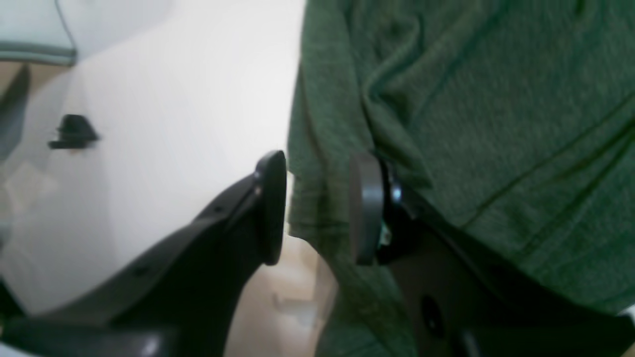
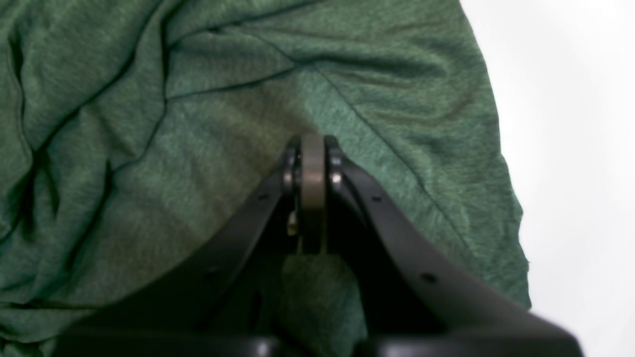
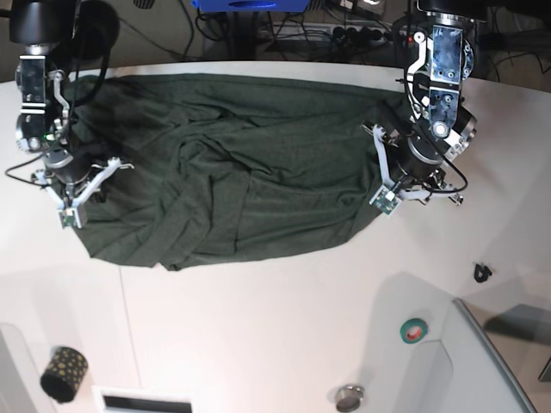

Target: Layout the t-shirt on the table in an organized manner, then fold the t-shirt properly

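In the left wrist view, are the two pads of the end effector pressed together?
No, the left end effector has a clear gap between its pads, with the edge of the t-shirt lying in it.

The t-shirt [image 3: 232, 172] lies spread across the table's [image 3: 258, 335] far half, between both arms.

Light falls evenly from above in the base view; the white counter [image 3: 258, 327] reads bright and the dark green t-shirt [image 3: 232, 172] very dark, its folds barely separated. Shadows under both arms are short and soft.

In the left wrist view the counter [image 1: 163, 124] is blown out to near white, with glare washing away its surface. The left claw [image 1: 317, 208] is soft and out of focus, and the whole picture is smeared.

In the right wrist view the cloth [image 2: 149, 148] is fairly sharp, its weave visible, while the right claw [image 2: 312, 193] is blurred close to the lens. The counter [image 2: 570, 148] at right is overexposed.
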